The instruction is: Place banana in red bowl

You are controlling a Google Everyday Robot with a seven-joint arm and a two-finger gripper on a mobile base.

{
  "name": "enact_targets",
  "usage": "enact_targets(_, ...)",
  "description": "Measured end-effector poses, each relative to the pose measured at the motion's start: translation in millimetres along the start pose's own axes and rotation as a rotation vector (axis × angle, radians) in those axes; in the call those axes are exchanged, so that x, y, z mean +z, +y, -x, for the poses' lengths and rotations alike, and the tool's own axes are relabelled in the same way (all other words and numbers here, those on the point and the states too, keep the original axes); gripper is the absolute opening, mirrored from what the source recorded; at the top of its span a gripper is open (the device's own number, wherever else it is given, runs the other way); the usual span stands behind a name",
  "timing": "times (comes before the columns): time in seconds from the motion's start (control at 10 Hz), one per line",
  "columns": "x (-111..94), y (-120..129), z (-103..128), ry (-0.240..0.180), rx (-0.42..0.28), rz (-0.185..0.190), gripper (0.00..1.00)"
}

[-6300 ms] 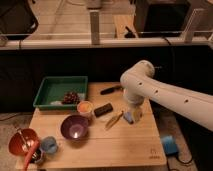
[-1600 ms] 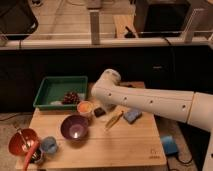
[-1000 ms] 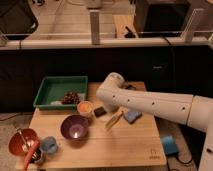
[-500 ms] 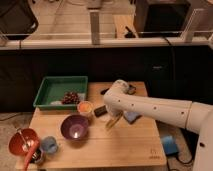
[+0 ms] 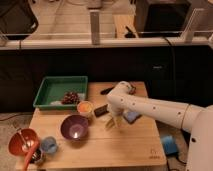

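Note:
The banana (image 5: pixel 109 123) is a small yellow piece on the wooden table (image 5: pixel 130 147), just right of the purple bowl; only part of it shows below the gripper. My gripper (image 5: pixel 113 119) hangs down right over it, at the end of the white arm (image 5: pixel 150 107) that reaches in from the right. The red bowl (image 5: pixel 21 142) stands at the table's front left corner, far from the gripper, with a utensil in it.
A purple bowl (image 5: pixel 75 127), an orange-filled cup (image 5: pixel 85 106) and a dark block (image 5: pixel 101 110) lie left of the gripper. A blue sponge (image 5: pixel 133 117) is right of it. A green tray (image 5: pixel 56 89) with grapes (image 5: pixel 71 97) is at the back left. A blue cup (image 5: pixel 48 145) stands by the red bowl.
The arm has moved down, so the gripper now sits lower over the banana.

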Motion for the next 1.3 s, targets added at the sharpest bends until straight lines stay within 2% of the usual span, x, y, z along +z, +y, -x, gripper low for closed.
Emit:
enact_targets(0.3,10,9,-2,-0.038,0.016,0.034,0.78)
enact_targets(0.5,24,17,1,-0.053,0.013,0.063,0.62)
enact_targets(0.6,27,19,2,-0.058,0.012,0.074,0.49)
enact_targets(1.0,24,20,2,-0.063,0.015,0.080,0.08)
enact_targets(1.1,24,21,1,-0.062,0.014,0.079,0.01)
enact_targets(1.3,21,19,3,-0.058,0.007,0.076,0.00)
